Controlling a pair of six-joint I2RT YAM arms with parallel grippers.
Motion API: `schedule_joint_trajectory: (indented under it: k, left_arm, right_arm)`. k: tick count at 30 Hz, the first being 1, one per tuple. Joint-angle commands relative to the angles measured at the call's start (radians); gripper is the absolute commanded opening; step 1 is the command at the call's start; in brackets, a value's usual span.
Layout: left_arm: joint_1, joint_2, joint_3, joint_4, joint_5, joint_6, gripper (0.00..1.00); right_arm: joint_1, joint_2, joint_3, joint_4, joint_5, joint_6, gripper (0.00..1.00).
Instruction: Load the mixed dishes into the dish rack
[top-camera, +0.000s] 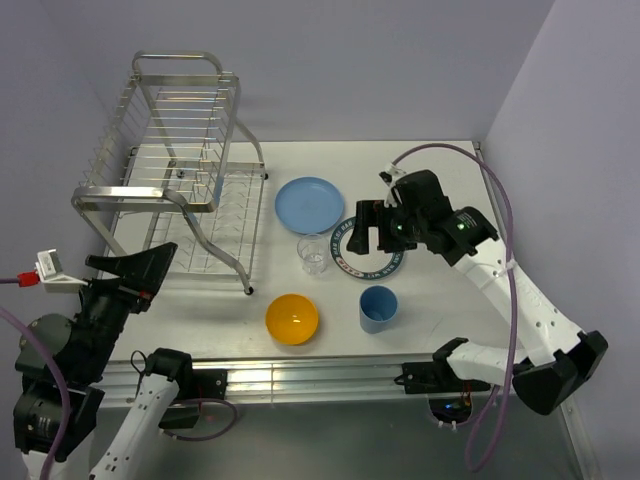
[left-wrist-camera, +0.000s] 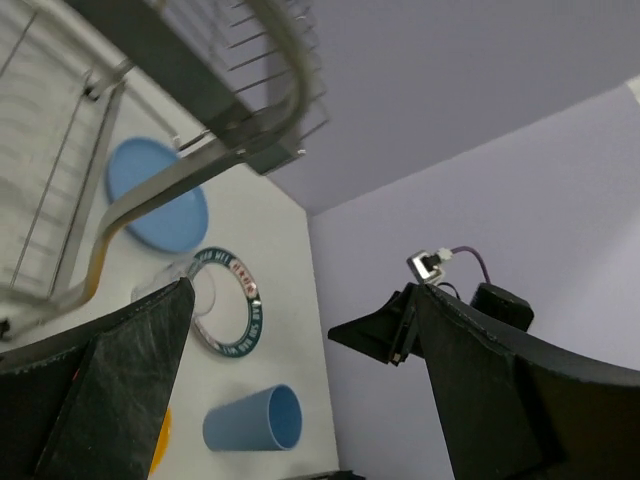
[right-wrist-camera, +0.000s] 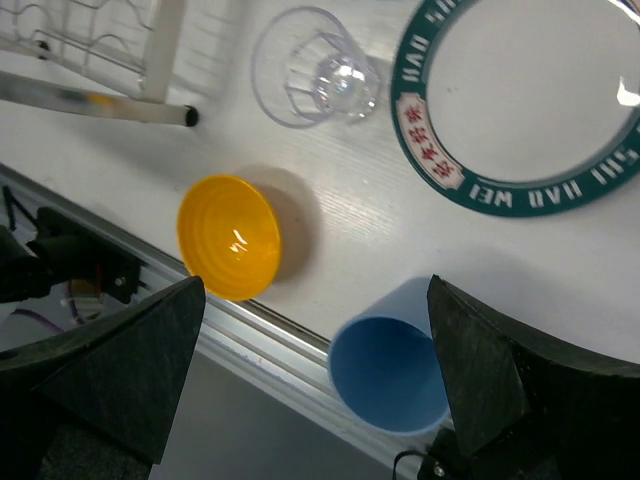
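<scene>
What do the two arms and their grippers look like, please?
Both arms have white links, black joints and looping purple cables. The left gripper and right gripper have broad black wedge-shaped fingers. The right arm's wrist shows green lights.

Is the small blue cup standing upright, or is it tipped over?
Upright. The small blue cup stands on its base, its open mouth facing up.

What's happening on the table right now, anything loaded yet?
Nothing is loaded yet. The light-blue plate, white plate with teal lettered rim, small clear glass, orange-yellow bowl and small blue cup all sit on the table beside the silver wire dish rack. The right hand hangs open above the teal-rimmed plate, holding nothing. The left hand is open too, by the rack's near corner, also empty.
</scene>
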Motion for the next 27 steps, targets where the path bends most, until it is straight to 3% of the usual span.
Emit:
schedule_joint_trajectory:
  k: [1,6,12,19,25,27]
  left_arm:
    - [0.007,0.063,0.06,-0.22,-0.085,-0.155,0.99]
    - [0.004,0.04,0.023,-0.155,-0.009,-0.121,0.99]
    - [-0.013,-0.026,-0.058,-0.127,0.005,-0.165,0.99]
    - [-0.015,0.092,0.042,-0.294,-0.065,-0.093,0.97]
    - [-0.015,0.118,0.029,-0.3,-0.049,-0.097,0.95]
    - [-0.015,0.121,0.025,-0.309,-0.047,-0.102,0.93]
  right_arm:
    - [0.025,0.063,0.067,0.039,-0.06,-0.026,1.0]
    - [0.066,0.144,0.073,0.064,-0.14,-0.023,1.0]
    - [0.178,0.278,0.145,-0.021,0.008,-0.092,1.0]
    - [0.268,0.364,0.127,0.018,0.025,-0.073,1.0]
    - [0.415,0.444,0.133,0.005,0.221,-0.111,0.97]
    - [0.426,0.458,0.118,0.034,0.191,-0.093,0.93]
